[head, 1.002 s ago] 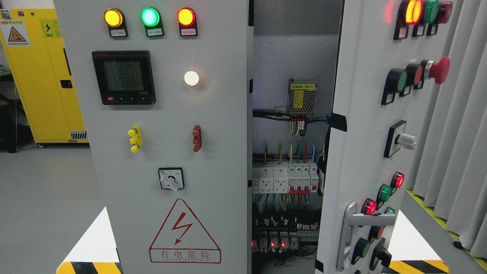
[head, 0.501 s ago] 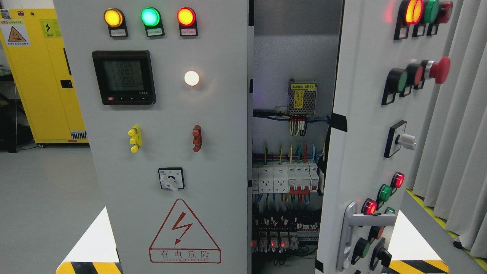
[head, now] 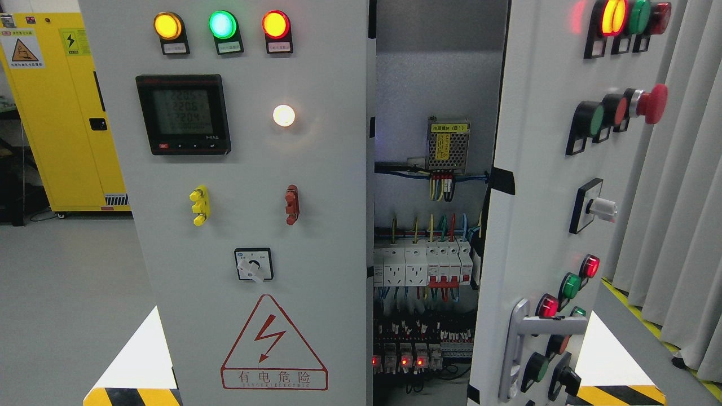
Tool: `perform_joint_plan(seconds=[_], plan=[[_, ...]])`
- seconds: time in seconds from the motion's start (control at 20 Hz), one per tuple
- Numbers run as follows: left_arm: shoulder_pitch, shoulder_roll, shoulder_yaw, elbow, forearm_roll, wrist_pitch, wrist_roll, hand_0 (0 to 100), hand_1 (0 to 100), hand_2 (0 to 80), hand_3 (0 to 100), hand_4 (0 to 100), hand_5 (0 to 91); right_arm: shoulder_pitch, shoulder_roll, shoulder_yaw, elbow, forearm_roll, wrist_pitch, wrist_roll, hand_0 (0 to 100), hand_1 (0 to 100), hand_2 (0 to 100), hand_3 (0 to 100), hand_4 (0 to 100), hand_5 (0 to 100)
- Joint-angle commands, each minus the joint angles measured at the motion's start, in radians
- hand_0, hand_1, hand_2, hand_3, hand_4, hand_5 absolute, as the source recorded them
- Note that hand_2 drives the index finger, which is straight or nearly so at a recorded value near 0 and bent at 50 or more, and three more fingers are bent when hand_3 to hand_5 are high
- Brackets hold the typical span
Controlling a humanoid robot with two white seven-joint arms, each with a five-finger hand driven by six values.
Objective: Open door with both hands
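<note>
Grey cabinet point(head: 254, 169), door point(head: 536, 197) ajar, holds breakers point(head: 422, 266) and wiring point(head: 440, 189); no hand visible.

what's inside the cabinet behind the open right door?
Behind the right door: a mesh-cased power module, coloured wiring, white breakers, relays with red LEDs. The left door covers the rest.

Bright even indoor light, sharp focus throughout, white lamp point(head: 284, 115) blown out with a soft halo, cabinet interior point(head: 434, 84) shadowed at top, slight glare on meter screen point(head: 183, 113)

The right door point(head: 541, 186) stands ajar, showing wired breakers point(head: 423, 265) inside.
</note>
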Motion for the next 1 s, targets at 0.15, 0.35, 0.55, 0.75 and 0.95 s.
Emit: perform_joint_plan(seconds=[0.15,0.35,0.55,0.75,0.95], plan=[[-0.149,0.377,-0.044,-0.520,0.404,0.135,-0.015,12,56,0.0,0,0,0.0,0.009,0.000,0.000,0.000,0.000,0.001,0.000,0,50,4,0,0,0],[-0.344,0.457,-0.044,-0.523,0.480,0.178,-0.056,12,56,0.0,0,0,0.0,0.009,0.000,0.000,0.000,0.000,0.001,0.000,0,50,4,0,0,0],[-0.544,0.491,-0.053,-0.520,0.614,0.312,-0.070,12,56,0.0,0,0,0.0,0.009,0.000,0.000,0.000,0.000,0.001,0.000,0,50,4,0,0,0],[-0.764,0.486,-0.143,-0.479,0.668,0.384,-0.070,12,56,0.0,0,0,0.0,0.009,0.000,0.000,0.000,0.000,0.001,0.000,0,50,4,0,0,0],[-0.994,0.425,-0.284,-0.352,0.705,0.416,-0.068,12,56,0.0,0,0,0.0,0.009,0.000,0.000,0.000,0.000,0.001,0.000,0,50,4,0,0,0]])
